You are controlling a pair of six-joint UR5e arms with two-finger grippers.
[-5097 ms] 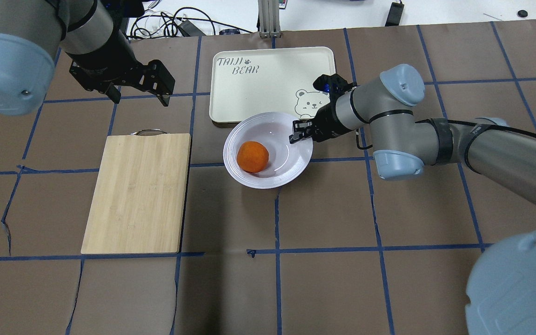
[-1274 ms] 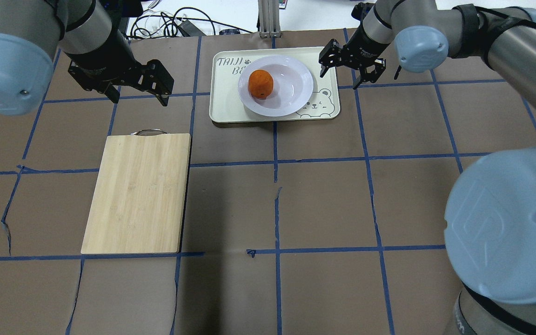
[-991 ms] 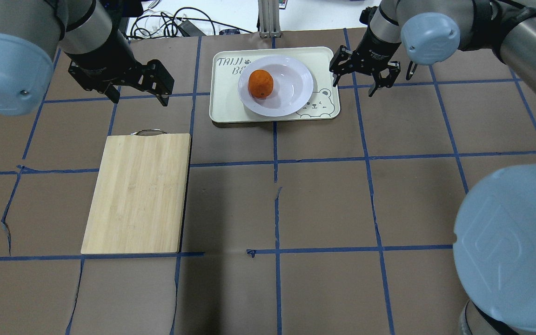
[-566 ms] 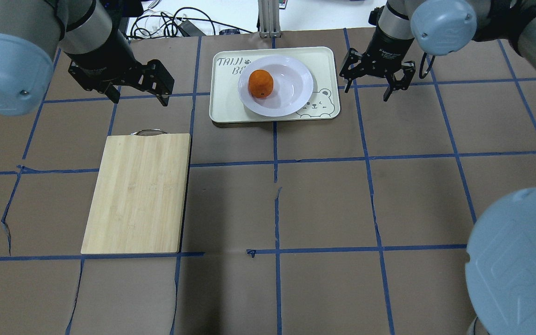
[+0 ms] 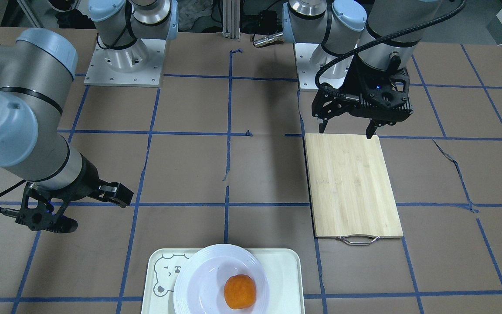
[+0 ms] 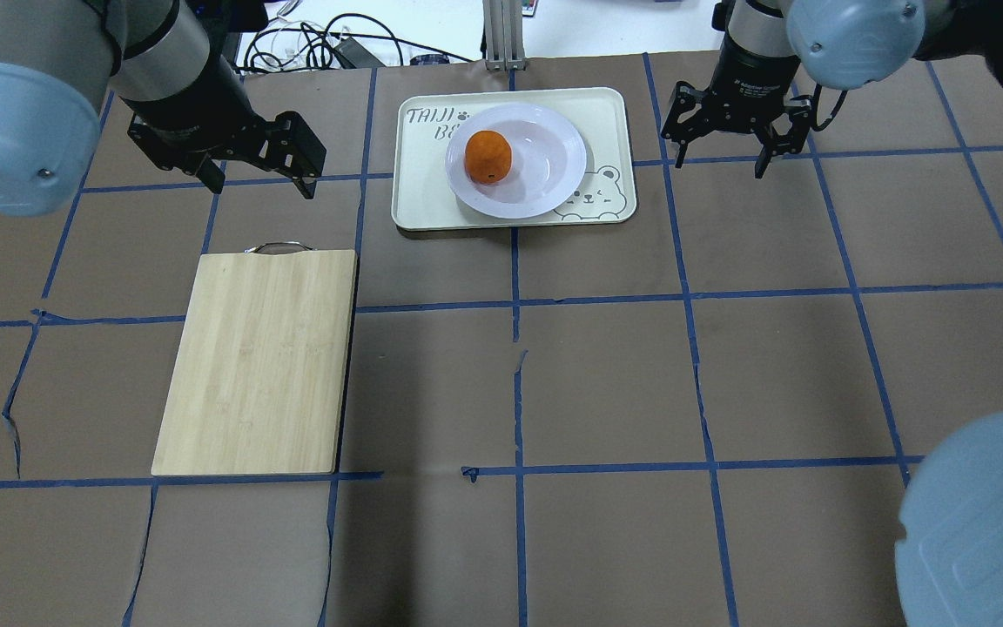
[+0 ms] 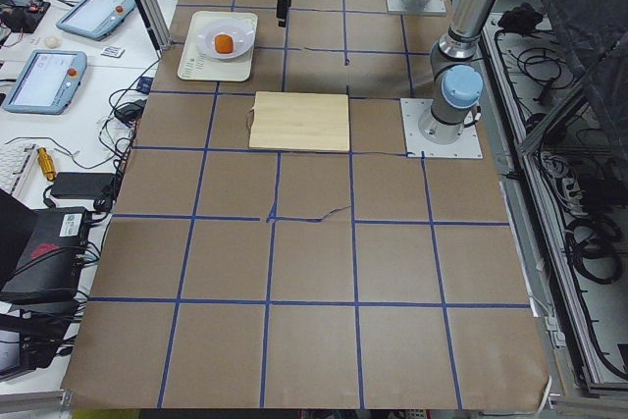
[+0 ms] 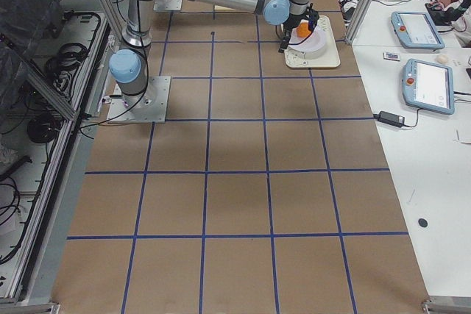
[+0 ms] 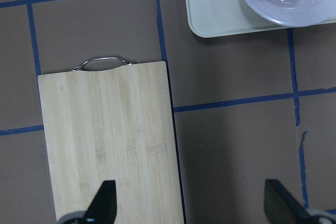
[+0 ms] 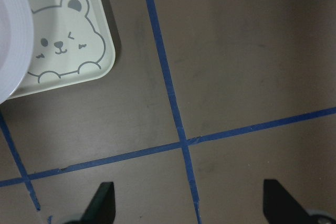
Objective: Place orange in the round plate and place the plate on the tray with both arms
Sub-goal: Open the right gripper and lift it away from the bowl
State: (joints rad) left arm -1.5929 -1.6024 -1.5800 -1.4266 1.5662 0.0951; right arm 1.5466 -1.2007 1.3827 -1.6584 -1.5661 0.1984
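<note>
The orange (image 6: 488, 157) lies in the left half of the round plate (image 6: 554, 165). The plate rests on the tray (image 6: 606, 113) at the table's far middle, covering part of the tray's lettering. My right gripper (image 6: 719, 165) hangs open and empty over bare table, right of the tray and apart from it. In the right wrist view, the tray's bear corner (image 10: 68, 40) shows at upper left. My left gripper (image 6: 262, 183) is open and empty, left of the tray, above the far end of the cutting board. The front view shows the orange (image 5: 239, 291) in the plate (image 5: 198, 279).
A light wooden cutting board (image 6: 258, 361) with a metal handle lies at the left, its handle toward the far edge. Cables (image 6: 327, 43) and a metal post (image 6: 501, 35) sit beyond the table's far edge. Blue tape lines grid the brown table.
The right gripper carried the plate with the orange from the table onto the tray, let go, and has since drifted right, away from the tray. The left arm has not moved.
</note>
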